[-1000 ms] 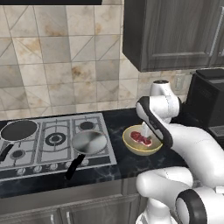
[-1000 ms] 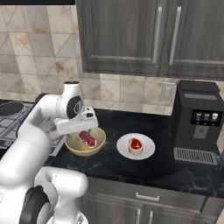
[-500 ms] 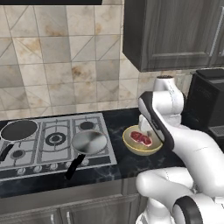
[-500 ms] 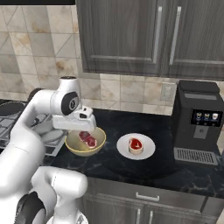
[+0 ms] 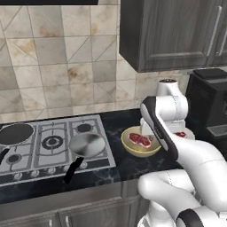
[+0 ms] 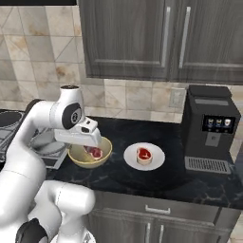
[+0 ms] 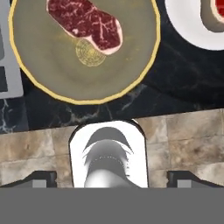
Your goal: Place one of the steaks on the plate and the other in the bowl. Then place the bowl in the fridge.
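Steak (image 7: 85, 22), red with white marbling, lies in yellow bowl (image 7: 52, 83).

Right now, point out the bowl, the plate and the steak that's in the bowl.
bowl (image 6: 105, 151): right base view, on its right outer wall.
plate (image 6: 157, 159): right base view, on its bare right rim.
steak in the bowl (image 7: 85, 22): hand view, on its red middle.
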